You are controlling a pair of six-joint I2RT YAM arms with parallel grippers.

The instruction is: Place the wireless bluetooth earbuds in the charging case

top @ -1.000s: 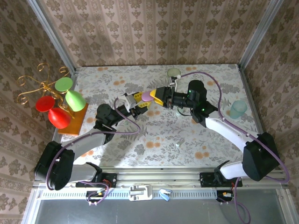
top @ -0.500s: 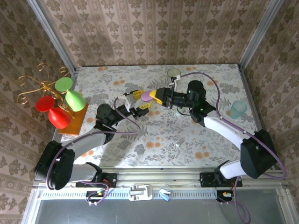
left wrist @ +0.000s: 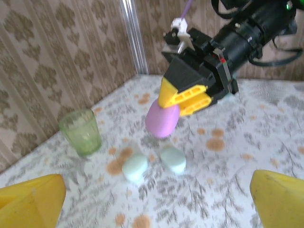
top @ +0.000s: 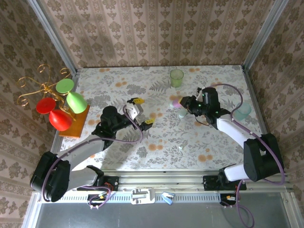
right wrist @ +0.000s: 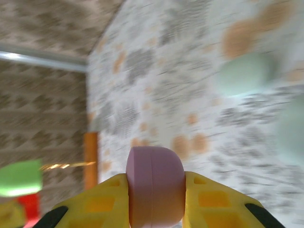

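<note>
Charging case (left wrist: 162,121), pink and seemingly closed, pinched in right claw (right wrist: 155,197) above two mint pieces (left wrist: 135,167) on table (top: 213,142); left claw (top: 142,111) spread wide, empty; lower case to table, then let go.

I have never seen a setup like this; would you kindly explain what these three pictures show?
Gladly. These are two robot arms bolted at the near edge of a table. The overhead picture looks down from above and behind them; the other two come from a small camera on each wrist. The right hand is shut on a pink-purple pebble-shaped case. The left hand is open and holds nothing. On the table lie two mint cases, a green glass, a pale blue cup and, at the left edge, a stand of coloured glasses.
</note>
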